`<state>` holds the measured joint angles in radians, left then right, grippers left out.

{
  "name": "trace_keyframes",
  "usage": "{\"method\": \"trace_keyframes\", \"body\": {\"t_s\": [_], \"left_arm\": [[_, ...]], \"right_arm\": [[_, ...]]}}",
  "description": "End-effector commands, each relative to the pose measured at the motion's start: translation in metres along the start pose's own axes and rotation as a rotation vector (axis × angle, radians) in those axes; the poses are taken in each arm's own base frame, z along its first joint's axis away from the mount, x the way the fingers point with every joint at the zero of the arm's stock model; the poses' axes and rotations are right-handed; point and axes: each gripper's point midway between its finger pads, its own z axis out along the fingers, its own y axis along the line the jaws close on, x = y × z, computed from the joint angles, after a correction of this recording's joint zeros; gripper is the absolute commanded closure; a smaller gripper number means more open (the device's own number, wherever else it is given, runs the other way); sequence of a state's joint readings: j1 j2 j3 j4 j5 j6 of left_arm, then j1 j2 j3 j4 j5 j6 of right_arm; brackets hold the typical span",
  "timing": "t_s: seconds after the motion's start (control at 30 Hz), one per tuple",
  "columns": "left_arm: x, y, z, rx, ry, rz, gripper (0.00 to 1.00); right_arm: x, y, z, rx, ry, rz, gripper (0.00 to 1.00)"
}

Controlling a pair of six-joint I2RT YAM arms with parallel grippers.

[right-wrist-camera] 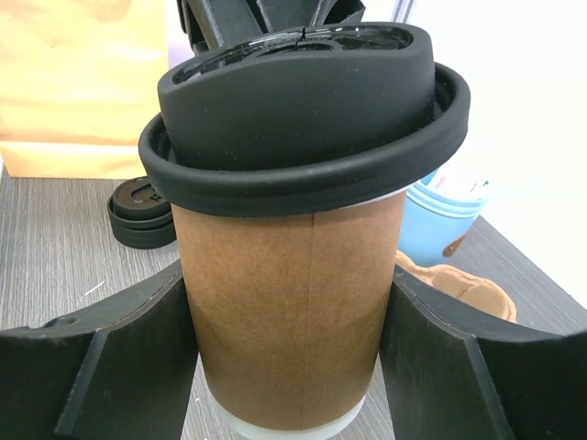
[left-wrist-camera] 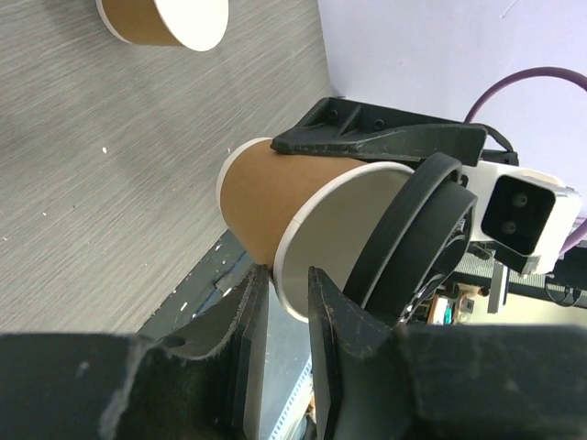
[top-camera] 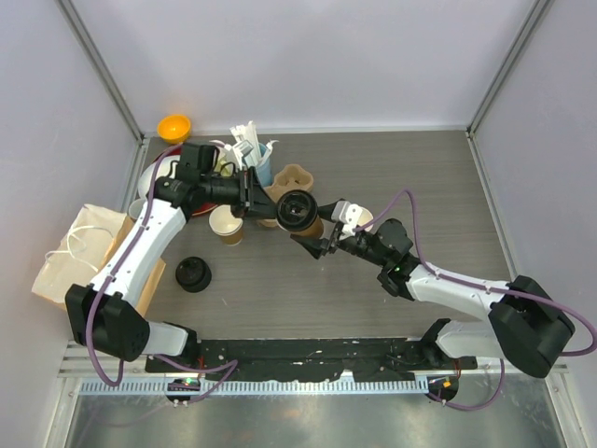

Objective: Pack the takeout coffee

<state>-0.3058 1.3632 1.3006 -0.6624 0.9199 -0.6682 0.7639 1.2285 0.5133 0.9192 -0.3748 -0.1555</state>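
Right gripper point(right-wrist-camera: 293, 335) is filling the bottom of its own wrist view, its two fingers pressing against opposite sides of the brown paper cup point(right-wrist-camera: 289, 302) and holding it upright. That cup is hanging in the air over the middle of the table point(top-camera: 420, 177), a little toward the far edge, not resting on anything.

I am judging that I am working on the lidding step. The black sip lid point(right-wrist-camera: 303, 110) is sitting on the cup's mouth but not squarely. From the left wrist view it is tilting up on one side, so the cream inside of the cup is showing. The left gripper point(left-wrist-camera: 286, 284) is reaching in from the left, with its jaws standing only narrowly apart right at the cup's rim. Whether they are pinching the lid or just nudging it, I cannot tell.

Next I am expecting to need an even press on the raised side until the rim snaps on all round. The right fingers would be bracing the cup firmly enough to resist, yet not so hard that the paper wall buckles.

More is waiting: an open cup point(top-camera: 226, 222) is standing just left of the held one, a spare lid point(top-camera: 193, 273) is lying nearer the near edge, and the paper bag point(top-camera: 79, 254) is sitting at the left edge.
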Motion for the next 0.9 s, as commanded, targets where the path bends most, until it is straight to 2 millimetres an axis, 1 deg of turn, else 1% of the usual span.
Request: {"method": "trace_keyframes", "body": {"t_s": [0.0, 0.17, 0.27, 0.3, 0.4, 0.6, 0.63, 0.73, 0.77, 0.87], "left_arm": [[0.003, -0.009, -0.003, 0.033, 0.003, 0.039, 0.74], [0.003, -0.005, -0.001, 0.025, 0.006, 0.03, 0.77], [0.002, -0.005, -0.001, 0.025, 0.006, 0.03, 0.85], [0.002, -0.004, 0.0, 0.024, 0.007, 0.026, 0.92], [0.001, -0.007, -0.001, 0.029, 0.006, 0.028, 1.0], [-0.002, -0.009, -0.001, 0.032, -0.001, 0.016, 1.0], [-0.002, -0.008, 0.0, 0.029, 0.0, 0.013, 1.0], [-0.003, -0.005, 0.001, 0.014, -0.006, 0.008, 1.0], [-0.005, -0.004, 0.0, 0.005, -0.01, 0.004, 1.0], [-0.013, 0.003, -0.001, -0.034, -0.035, -0.004, 1.0]], "right_arm": [[-0.036, -0.01, 0.011, 0.015, -0.106, -0.052, 0.33], [-0.037, -0.01, 0.01, 0.019, -0.11, -0.056, 0.33], [-0.038, -0.01, 0.011, 0.016, -0.11, -0.057, 0.33], [-0.035, -0.009, 0.011, 0.014, -0.105, -0.055, 0.33], [-0.035, -0.009, 0.012, 0.012, -0.104, -0.051, 0.33], [-0.028, -0.01, 0.015, 0.012, -0.088, -0.036, 0.33], [-0.023, -0.01, 0.016, 0.015, -0.075, -0.031, 0.33], [-0.011, -0.013, 0.017, 0.032, -0.038, -0.021, 0.27], [-0.005, -0.014, 0.017, 0.037, -0.019, -0.013, 0.2], [0.003, -0.015, 0.015, 0.048, 0.025, 0.004, 0.12]]}}
